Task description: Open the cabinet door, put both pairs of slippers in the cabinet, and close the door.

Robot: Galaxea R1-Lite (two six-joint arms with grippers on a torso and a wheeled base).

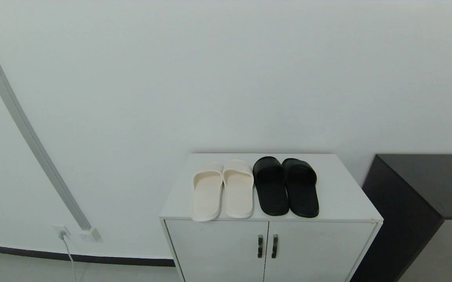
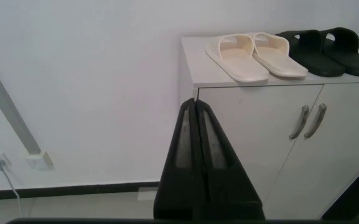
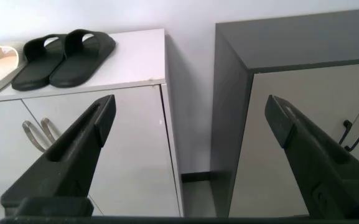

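Observation:
A white cabinet (image 1: 339, 196) stands against the wall with both doors shut and two dark handles (image 1: 267, 246) side by side at the middle. On its top lie a cream pair of slippers (image 1: 222, 190) on the left and a black pair of slippers (image 1: 286, 186) on the right. In the left wrist view my left gripper (image 2: 196, 106) is shut, empty, in front of the cabinet's (image 2: 254, 118) left edge and below the cream slippers (image 2: 257, 55). My right gripper (image 3: 188, 109) is open, empty, right of the cabinet (image 3: 135, 68), with the black slippers (image 3: 64, 57) off to the side.
A dark grey cabinet (image 1: 425, 188) stands close to the right of the white one, with a narrow gap between them. A wall socket with a plugged cable (image 1: 63, 235) and a slanted grey conduit (image 1: 26, 129) are on the wall at left. Floor lies free at left.

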